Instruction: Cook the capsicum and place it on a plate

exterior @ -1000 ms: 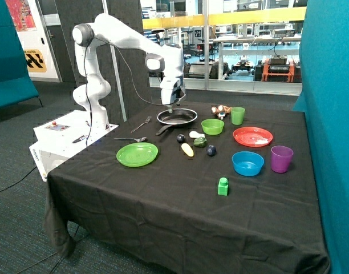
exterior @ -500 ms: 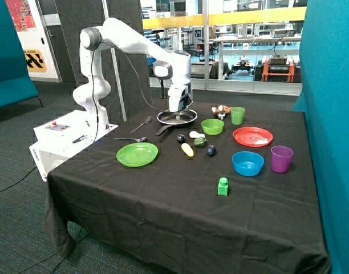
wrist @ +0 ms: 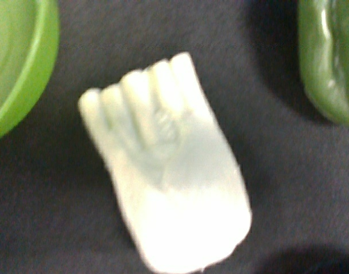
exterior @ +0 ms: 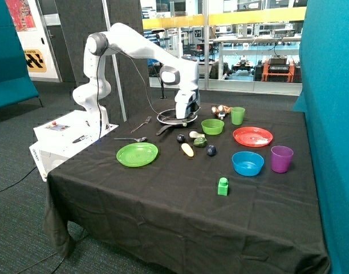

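Gripper (exterior: 186, 119) low over the table at the near rim of the pan (exterior: 177, 117), wrist pointing down. Fingers not visible in either view; cannot tell whether they are apart or together, and nothing can be seen held.

Wrist view looks straight down on a white ridged piece (wrist: 166, 165) lying on the black cloth (wrist: 37, 205). That piece fills the centre. The capsicum (wrist: 329, 60) shows only as a dark green lumpy edge at the border of the same view, and the light green curve at the opposite border is judged to be the bowl (wrist: 17, 63).

Risks, judged from this:
- Straight descent from here would land on the white piece, not the capsicum. Cause: the gripper is centred on the wrong object.
- The white piece and capsicum lie near each other, so a finger may nudge one while reaching for the other.
- The capsicum is rounded and lumpy and could roll or slip from a shallow pinch.
- The pan rim and bowl are both close to the gripper, so a sideways shift could clip either.

Capsicum (exterior: 200, 141) in the outside view: on the cloth, off to one side of the gripper and nearer the camera, in front of the white piece. Not in the pan, so cooking not begun. Plate (exterior: 137, 154) well apart from the gripper, bare.
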